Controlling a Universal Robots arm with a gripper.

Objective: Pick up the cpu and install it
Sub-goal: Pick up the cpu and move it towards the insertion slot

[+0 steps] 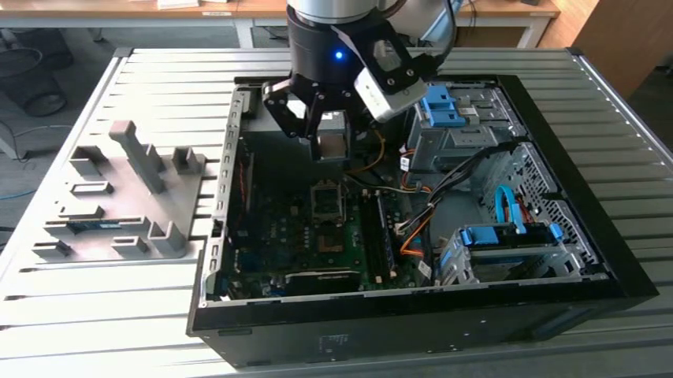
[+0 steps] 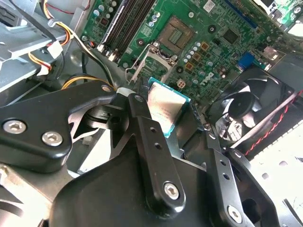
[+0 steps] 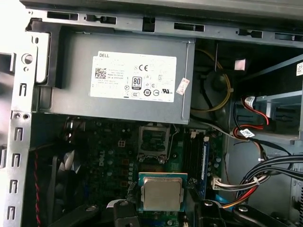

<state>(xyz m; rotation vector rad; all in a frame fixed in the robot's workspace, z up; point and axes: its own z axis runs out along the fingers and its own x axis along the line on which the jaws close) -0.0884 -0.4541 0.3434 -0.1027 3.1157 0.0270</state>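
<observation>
My gripper hangs over the open computer case, shut on the cpu. The cpu is a small square chip with a dull silver top and a green-blue rim, clamped by its edges between the black fingers. It is held in the air above the motherboard, level with the case's rim in the exterior view. The dark square socket with its metal frame swung open lies on the board, a short way beyond the cpu in both wrist views.
A grey power supply box fills the case end behind the socket. A black fan and memory slots flank the socket. Drive cages with blue clips and cable bundles sit on the exterior view's right. A grey parts rack stands on the table at its left.
</observation>
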